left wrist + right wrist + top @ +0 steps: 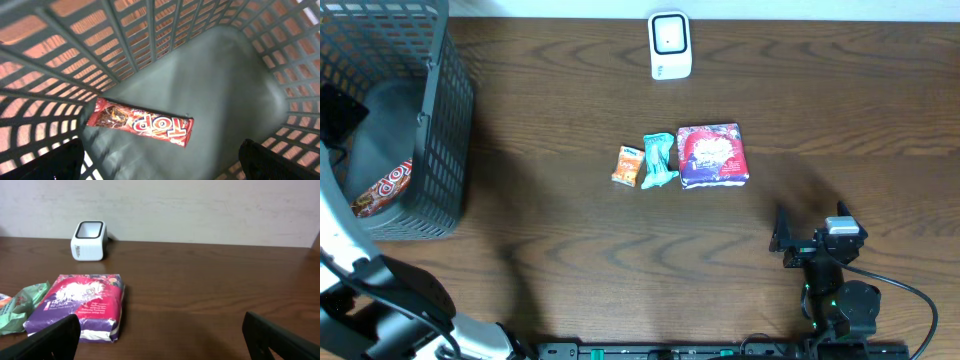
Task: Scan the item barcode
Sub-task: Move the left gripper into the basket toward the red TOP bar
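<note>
Item packets for scanning are lying in two places, and neither gripper is holding one. The left gripper (pixel 160 167) is hanging over the inside of the grey mesh basket (pixel 150 45) with its jaws standing wide and nothing between them; directly below it a red snack bar (pixel 140 122) marked TOP is lying flat on the basket floor. The right gripper (pixel 162 347) is sitting low over the surface (pixel 210 295) at the near right, jaws likewise standing wide and empty, and is facing the purple pack (pixel 82 305) just ahead and to its left. Outward from there, a crumpled teal packet (pixel 20 307) is lying just beside the purple pack, and in the overhead view a small orange packet (pixel 628 165) is lying just beside the teal one, the three forming a row near the middle of the surface. Further back, the white barcode scanner (pixel 89 240) is standing upright near the wall (pixel 200 205), well apart from the row, with nothing being presented to its window.

Assessment: the bar in the basket is still waiting to be picked up by the left gripper, and the frames are not confirming a scan. Three items are waiting on the surface, not yet picked up. No barcode is showing on any visible face, so each pack is probably needing a turn before presentation
</note>
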Available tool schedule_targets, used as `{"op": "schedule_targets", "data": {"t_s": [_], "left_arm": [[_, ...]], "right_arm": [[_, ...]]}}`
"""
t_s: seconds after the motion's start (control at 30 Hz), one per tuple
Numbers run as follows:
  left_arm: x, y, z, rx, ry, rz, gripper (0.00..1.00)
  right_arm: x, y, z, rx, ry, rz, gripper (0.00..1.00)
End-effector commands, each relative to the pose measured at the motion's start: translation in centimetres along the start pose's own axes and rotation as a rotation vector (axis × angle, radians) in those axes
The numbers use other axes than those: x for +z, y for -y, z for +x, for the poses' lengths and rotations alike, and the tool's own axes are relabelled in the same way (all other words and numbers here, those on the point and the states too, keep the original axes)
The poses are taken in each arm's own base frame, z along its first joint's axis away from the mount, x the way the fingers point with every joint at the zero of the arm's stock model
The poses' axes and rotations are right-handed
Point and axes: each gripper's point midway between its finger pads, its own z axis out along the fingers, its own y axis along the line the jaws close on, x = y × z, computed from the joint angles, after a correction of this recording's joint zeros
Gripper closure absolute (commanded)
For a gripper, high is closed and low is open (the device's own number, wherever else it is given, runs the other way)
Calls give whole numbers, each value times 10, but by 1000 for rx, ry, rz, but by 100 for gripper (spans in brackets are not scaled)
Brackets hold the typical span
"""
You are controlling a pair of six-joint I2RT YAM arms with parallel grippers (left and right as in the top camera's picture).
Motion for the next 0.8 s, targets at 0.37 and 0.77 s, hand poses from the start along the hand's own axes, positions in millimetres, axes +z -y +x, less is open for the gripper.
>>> {"op": "schedule_targets", "data": {"t_s": [0.37,0.77], "left_arm": [[61,-8,35,-447,-158,-107,2],[81,-21,71,-811,-238,-256,2]], "right_arm": [[0,2,1,14,-2,9,1],[0,2,1,14,-2,9,1]]}}
